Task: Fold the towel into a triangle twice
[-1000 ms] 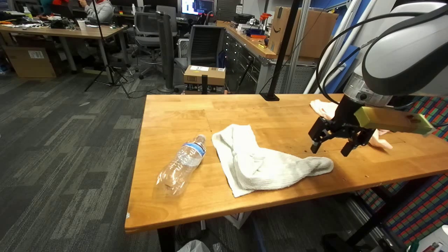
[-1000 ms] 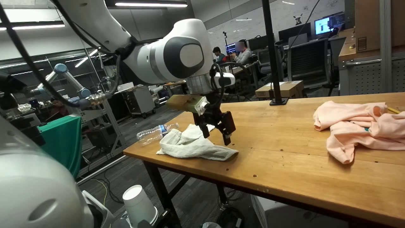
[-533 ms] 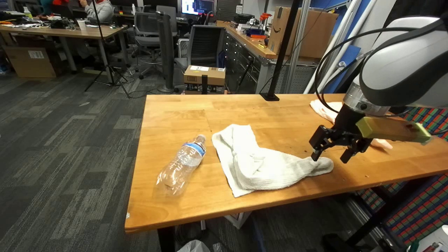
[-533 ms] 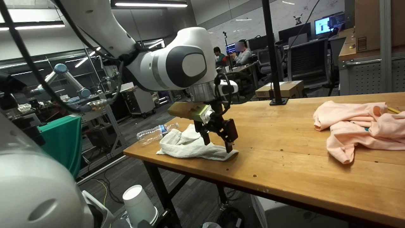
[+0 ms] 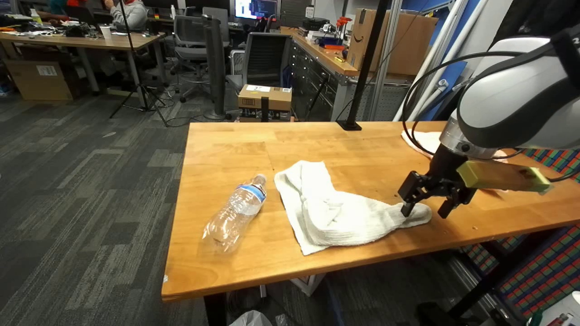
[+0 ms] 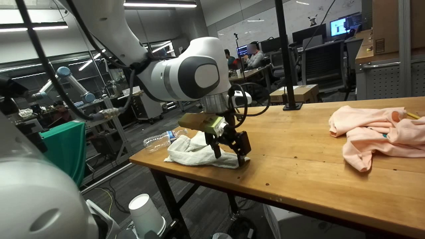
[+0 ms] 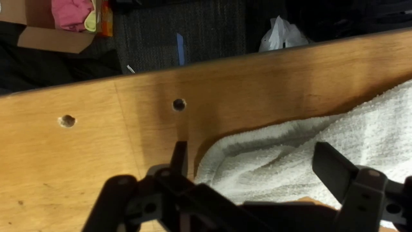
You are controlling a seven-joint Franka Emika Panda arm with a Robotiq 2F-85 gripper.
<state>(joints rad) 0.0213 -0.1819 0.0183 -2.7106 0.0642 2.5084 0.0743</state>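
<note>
A crumpled white towel lies on the wooden table in both exterior views (image 5: 335, 219) (image 6: 194, 155), with its narrow rounded end pointing toward the robot side. My gripper (image 5: 425, 212) is open and low over that narrow end; it also shows in an exterior view (image 6: 229, 159). In the wrist view, the towel end (image 7: 257, 167) lies between the spread fingers of the gripper (image 7: 251, 148). One finger is over bare wood just past the tip, the other over the towel. Whether the fingers touch the towel or table I cannot tell.
A clear plastic bottle (image 5: 238, 213) lies beside the towel. A peach cloth (image 6: 382, 136) lies farther along the table. A black post (image 5: 355, 90) stands at the table's back edge. The front table edge (image 7: 206, 66) runs close to the towel.
My open gripper has moved down from above the table beside the towel to low over its narrow end. The towel and bottle have not moved.
</note>
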